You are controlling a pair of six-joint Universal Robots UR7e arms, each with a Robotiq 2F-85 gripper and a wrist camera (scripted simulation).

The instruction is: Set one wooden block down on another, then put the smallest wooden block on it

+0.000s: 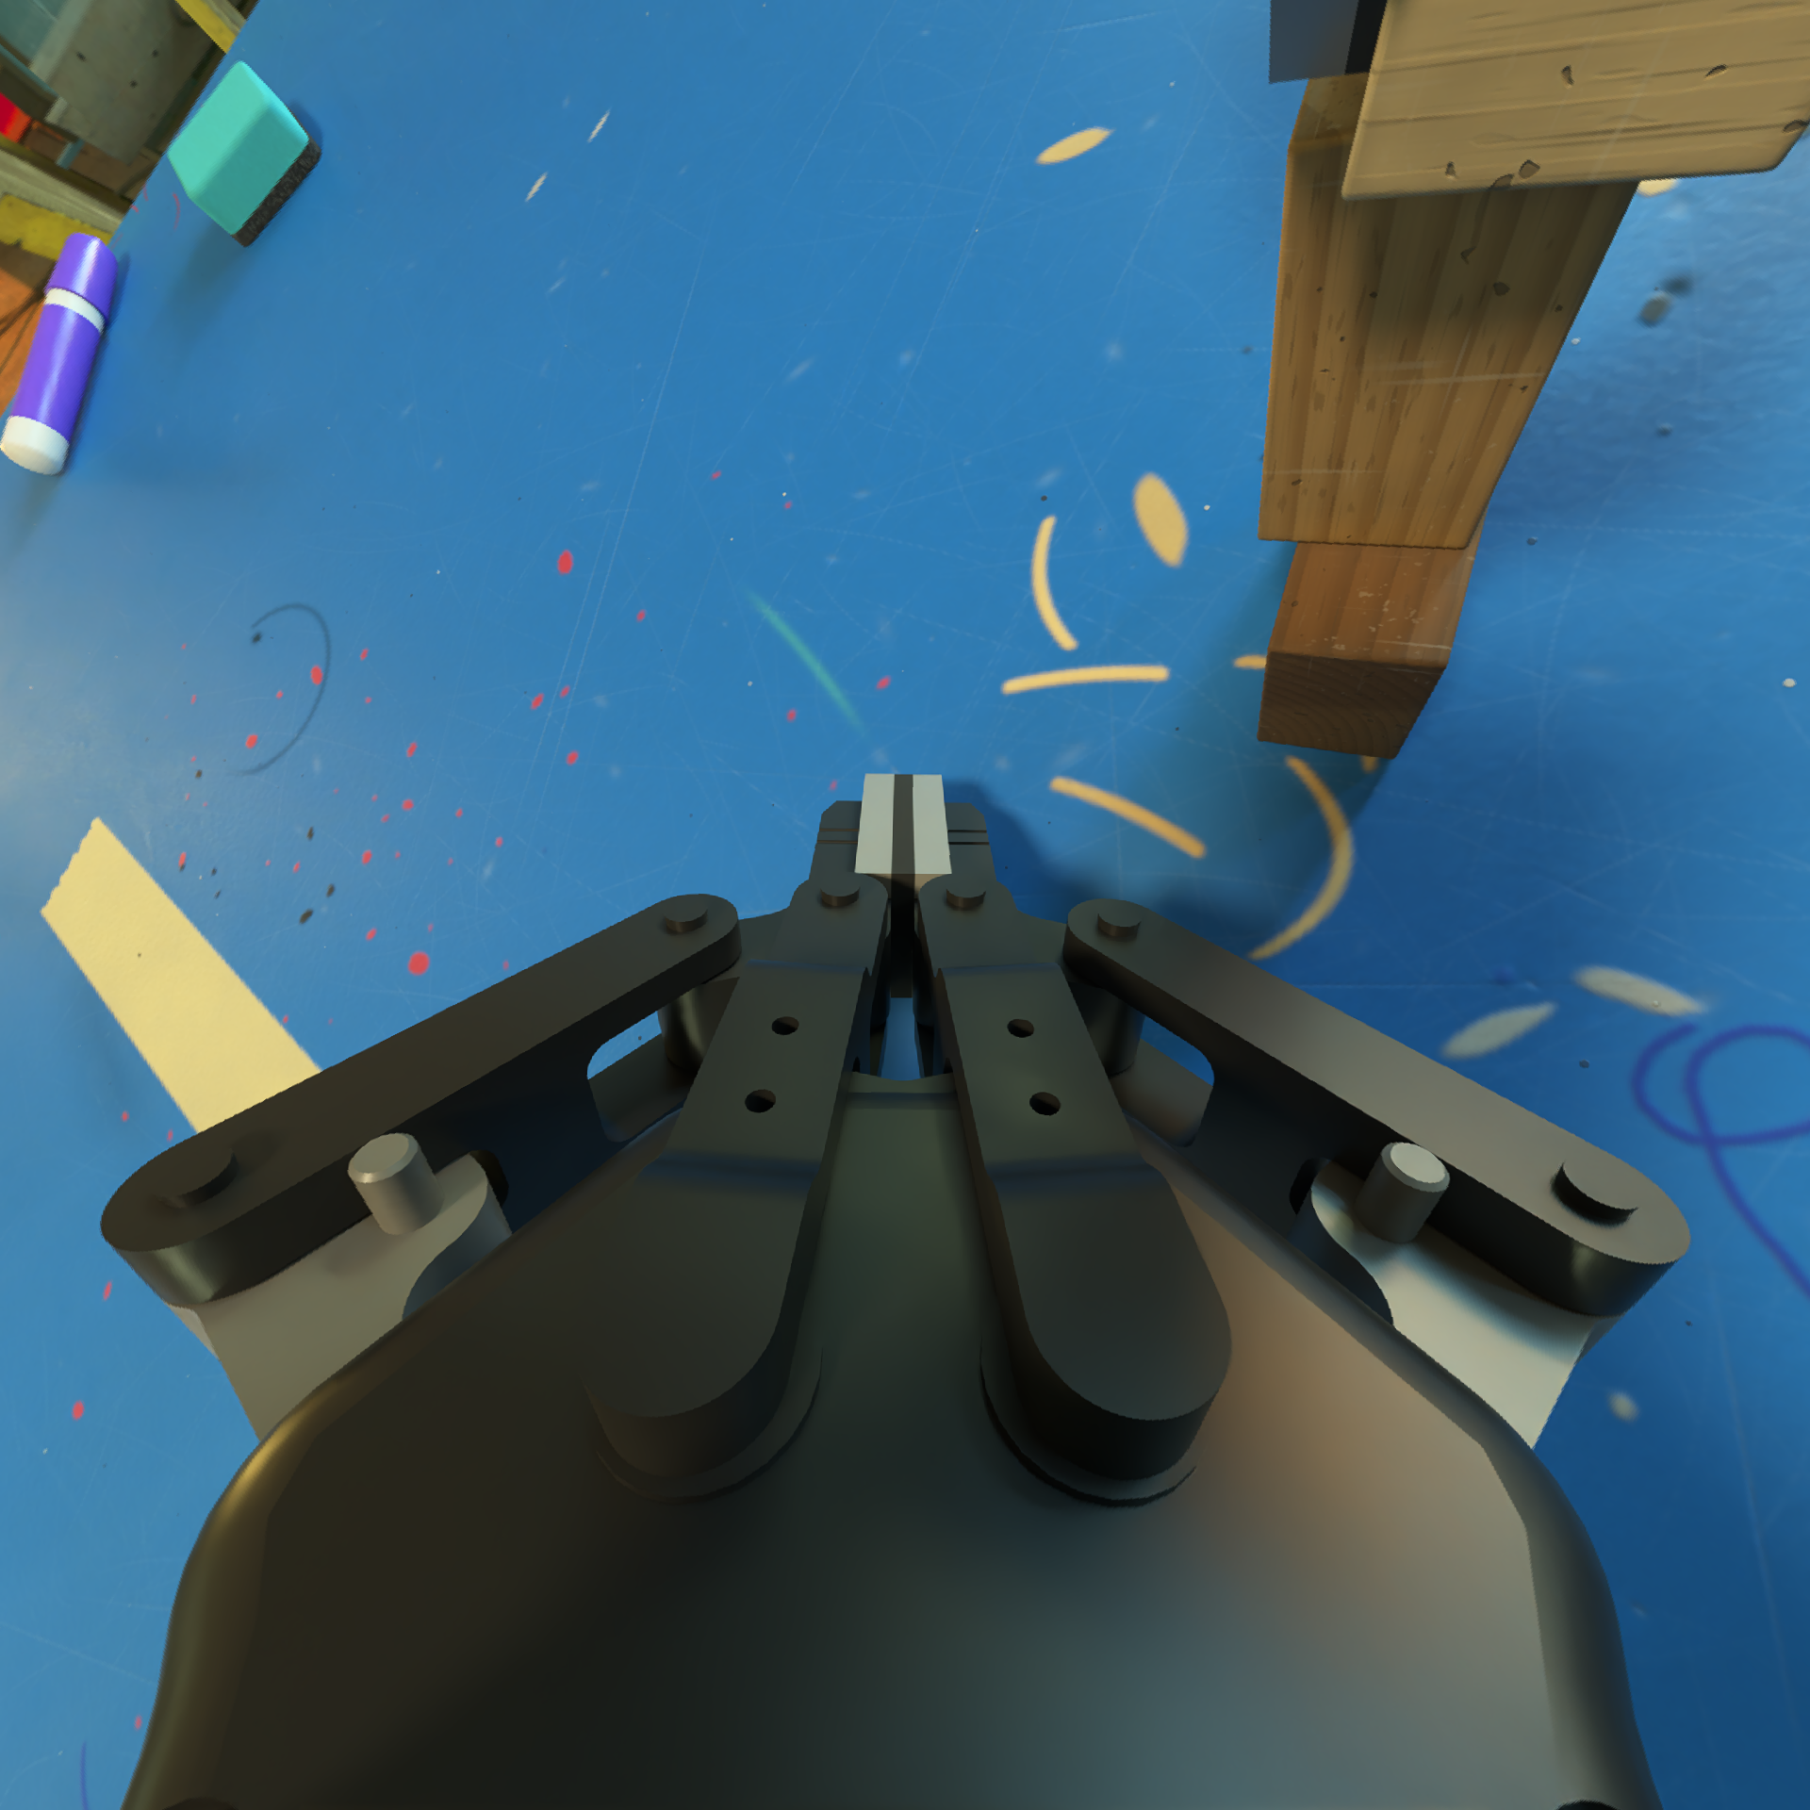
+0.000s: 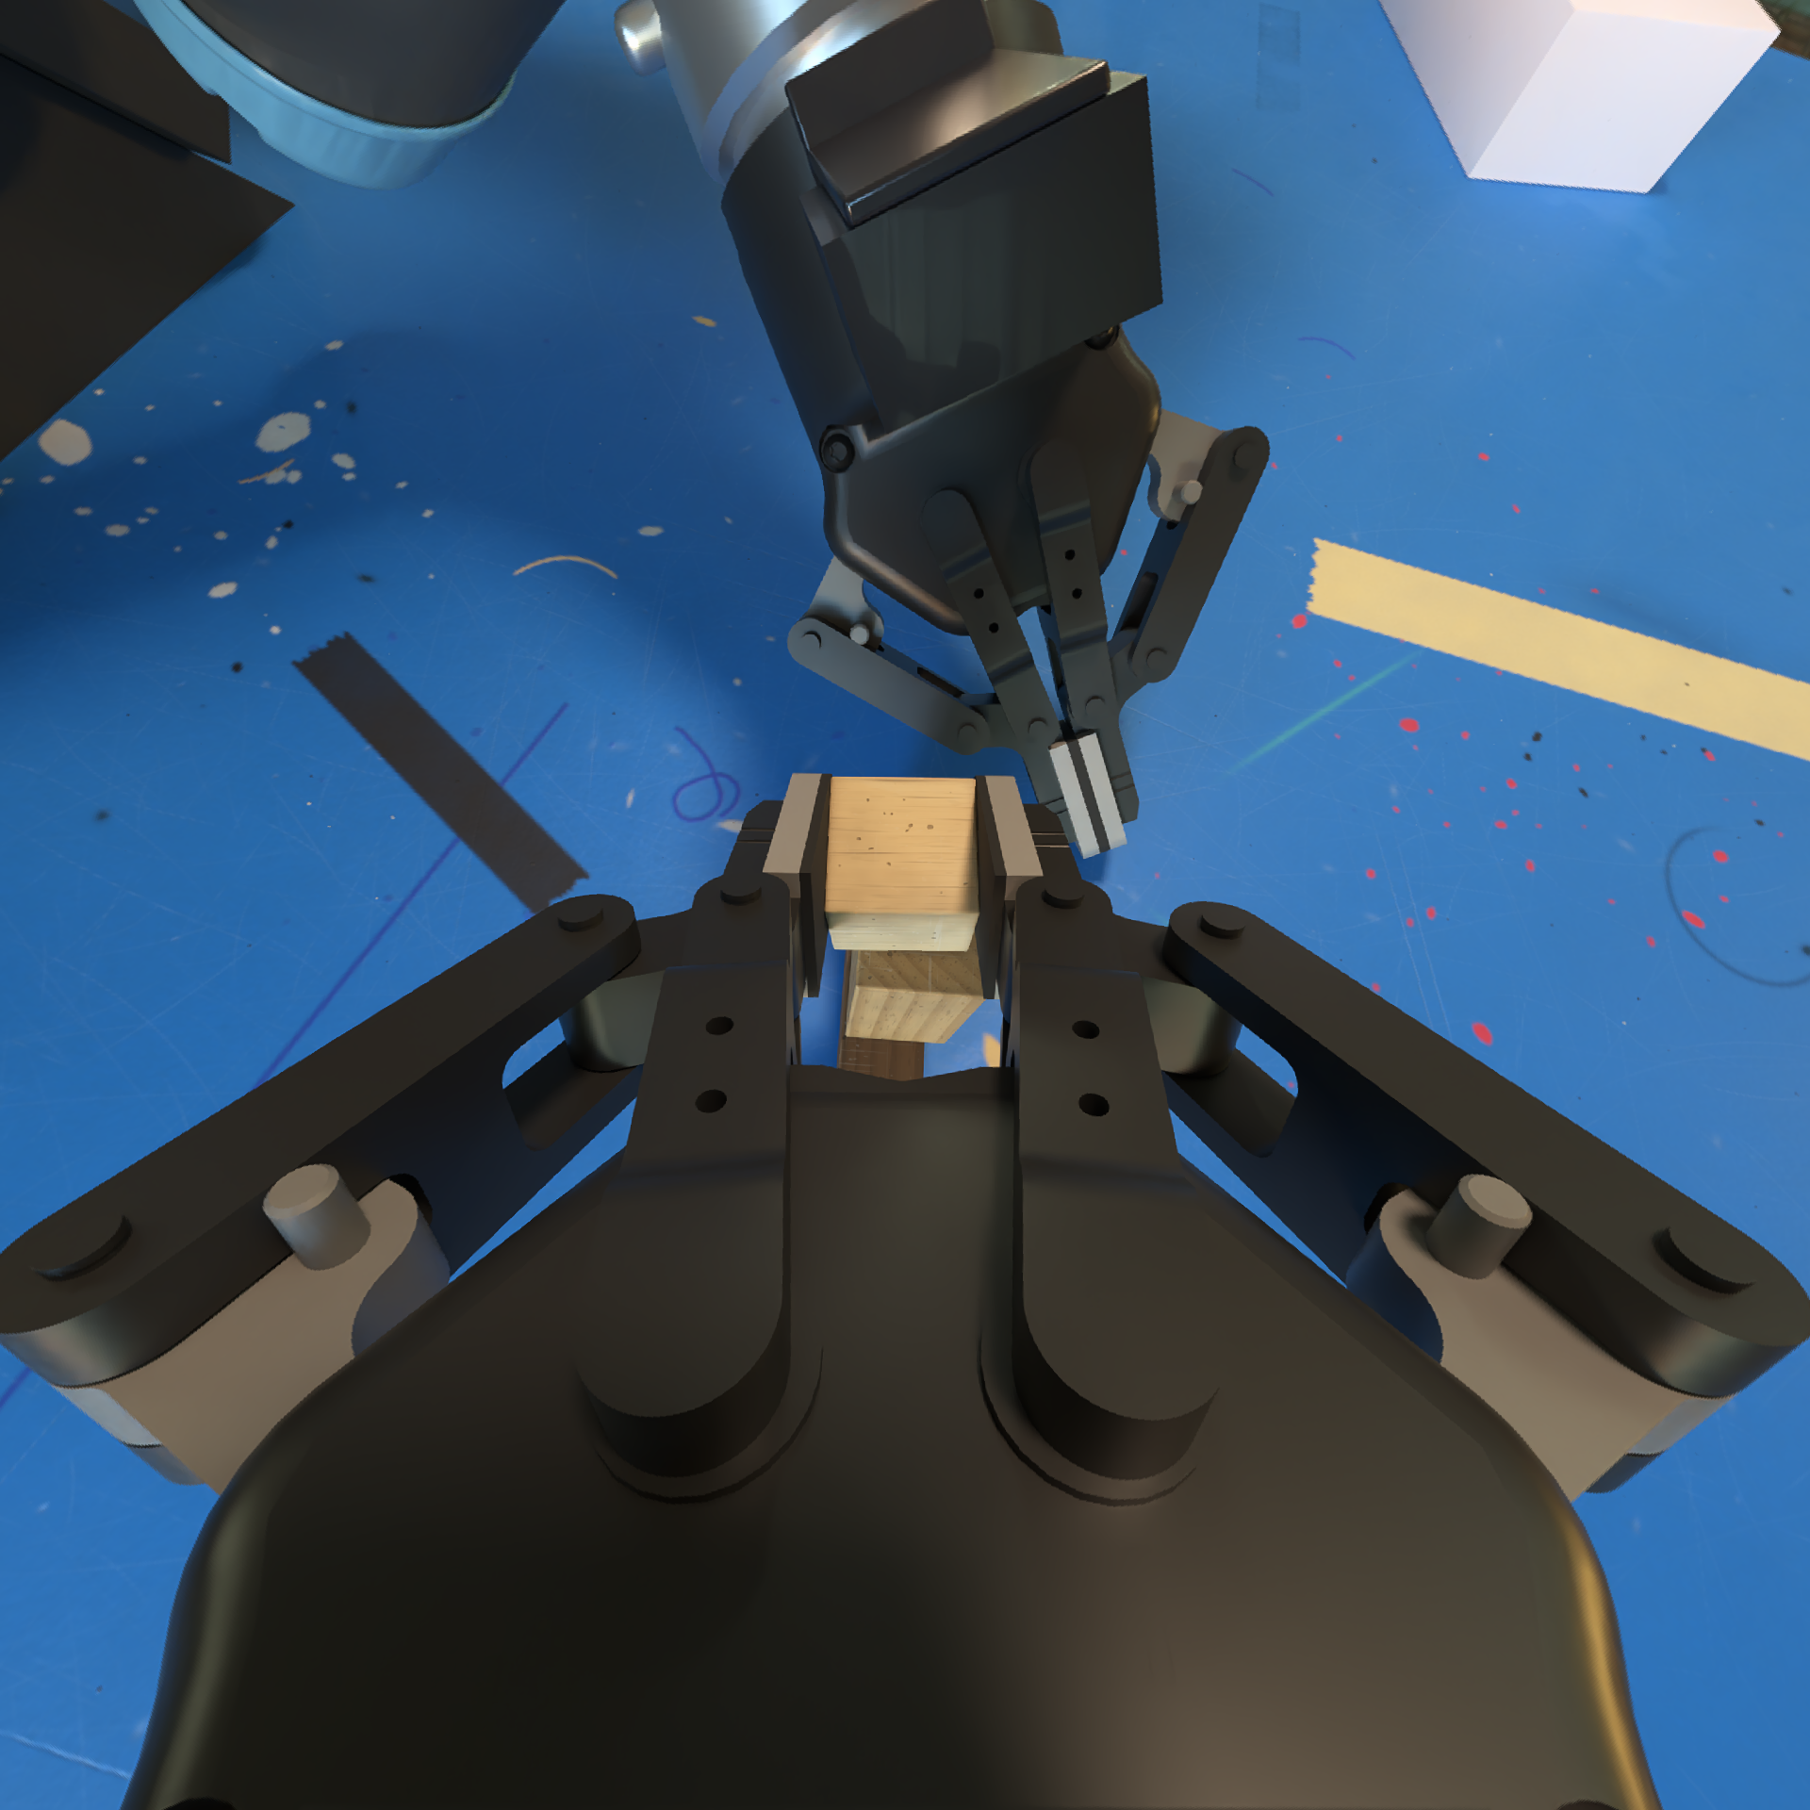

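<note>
Smallest wooden block [image 2: 901, 847] sits clamped in right pincer [image 2: 901, 833] above stacked blocks [image 2: 911, 999].

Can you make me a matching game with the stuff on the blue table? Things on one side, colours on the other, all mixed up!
Things:
1. glue stick
2. sponge block
3. strip of tape
4. box

Colours:
A. white
B. purple with a white cap
C. teal with a black bottom
D. pale yellow

Pairs: 1-B, 2-C, 3-D, 4-A
</note>
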